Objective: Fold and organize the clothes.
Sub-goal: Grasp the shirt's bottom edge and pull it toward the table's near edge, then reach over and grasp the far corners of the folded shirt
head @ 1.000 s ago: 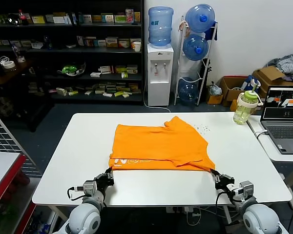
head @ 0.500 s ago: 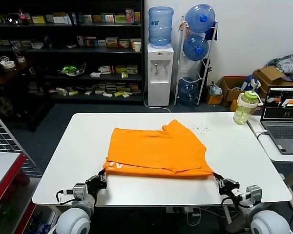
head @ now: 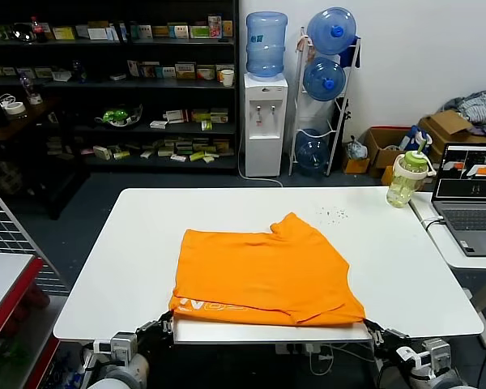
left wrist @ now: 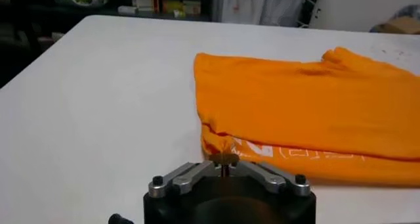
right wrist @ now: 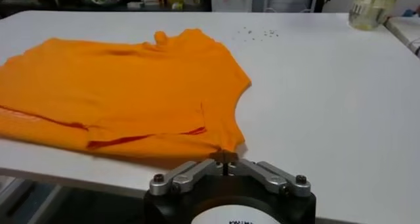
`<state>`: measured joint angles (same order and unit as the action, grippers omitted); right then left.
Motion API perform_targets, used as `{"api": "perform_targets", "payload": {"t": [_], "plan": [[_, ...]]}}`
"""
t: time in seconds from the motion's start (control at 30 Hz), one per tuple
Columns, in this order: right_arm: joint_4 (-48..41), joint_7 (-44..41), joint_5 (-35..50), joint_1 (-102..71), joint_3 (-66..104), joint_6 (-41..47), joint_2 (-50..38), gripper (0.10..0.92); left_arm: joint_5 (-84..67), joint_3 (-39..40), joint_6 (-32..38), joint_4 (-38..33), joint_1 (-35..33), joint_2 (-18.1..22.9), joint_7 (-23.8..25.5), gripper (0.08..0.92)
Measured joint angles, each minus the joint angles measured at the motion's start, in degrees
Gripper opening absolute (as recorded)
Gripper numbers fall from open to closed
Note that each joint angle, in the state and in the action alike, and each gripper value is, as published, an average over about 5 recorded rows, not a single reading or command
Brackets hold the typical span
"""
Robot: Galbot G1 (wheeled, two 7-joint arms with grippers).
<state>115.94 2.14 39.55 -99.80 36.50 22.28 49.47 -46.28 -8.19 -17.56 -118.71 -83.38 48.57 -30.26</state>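
The orange T-shirt [head: 263, 271] lies folded on the white table [head: 105, 267], its near edge with white lettering lying just short of the table's front edge. My left gripper [head: 167, 326] is shut on the shirt's near left corner [left wrist: 223, 145], just inside the front edge. My right gripper [head: 371, 327] is shut on the near right corner [right wrist: 226, 140], also at the front edge. In the wrist views the shirt [left wrist: 308, 107] [right wrist: 118, 87] spreads away from each gripper [left wrist: 224, 158] [right wrist: 224, 157] across the table.
A green-lidded bottle [head: 407, 180] and a laptop [head: 468, 203] stand at the right, the laptop on a side table. A water dispenser [head: 265, 121] and shelves stand behind. Small crumbs [head: 334, 214] lie on the far part of the table.
Both grippers have pulled the shirt's near corners toward me, dragging the folded shirt close to the table's front edge. The arms now sit lower in the head view.
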Motion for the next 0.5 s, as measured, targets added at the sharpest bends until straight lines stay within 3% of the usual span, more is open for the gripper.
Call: {"api": "perform_targets", "payload": {"t": [0.3, 0.5], "plan": [[0.9, 0.7, 1.5, 3.1, 0.5, 0.1, -1.0, 0.502, -1.0, -1.2, -1.1, -1.9, -0.7, -2.0, -0.5, 0.426], [-2.7, 2.3, 2.7, 14.1, -3.8, 0.2, -0.2, 0.684, -1.4, -1.1, 0.1, -0.1, 4.1, -1.7, 1.5, 0.599]]}}
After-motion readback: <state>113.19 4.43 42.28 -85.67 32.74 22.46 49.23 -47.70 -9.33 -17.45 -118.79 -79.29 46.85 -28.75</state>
